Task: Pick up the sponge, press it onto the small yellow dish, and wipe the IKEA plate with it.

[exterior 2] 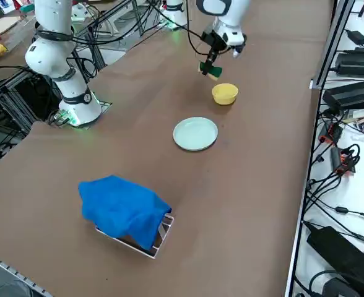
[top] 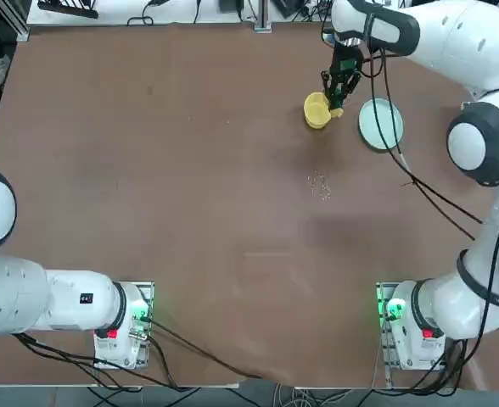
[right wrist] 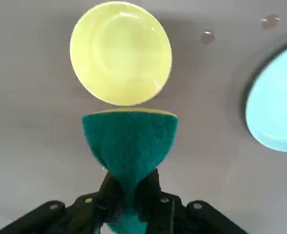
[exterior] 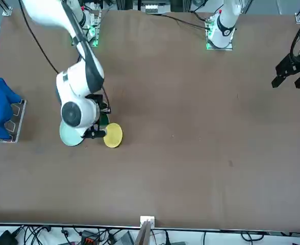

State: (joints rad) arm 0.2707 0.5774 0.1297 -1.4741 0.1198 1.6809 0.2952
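Sponge (right wrist: 129,141), held aloft beside small yellow dish (right wrist: 120,52).
Right gripper (right wrist: 129,195) jaws pinch it hard; soft, light foam, likely squashes easily.

IKEA plate (right wrist: 275,107) cut off by wrist-view edge; front view: arm hides part.

A brown surface (top: 190,212) carries 2 dishes set near each other at its far right part, as seen in the top view: a small yellow dish (top: 316,110) and a pale blue-green plate (top: 380,124), apart and not touching. A few small specks (top: 320,184) are scattered on the bare surface nearer the bases. A crumpled blue cloth (exterior 2: 123,209) is laid over a flat holder (exterior 2: 160,238) toward the surface's right end.
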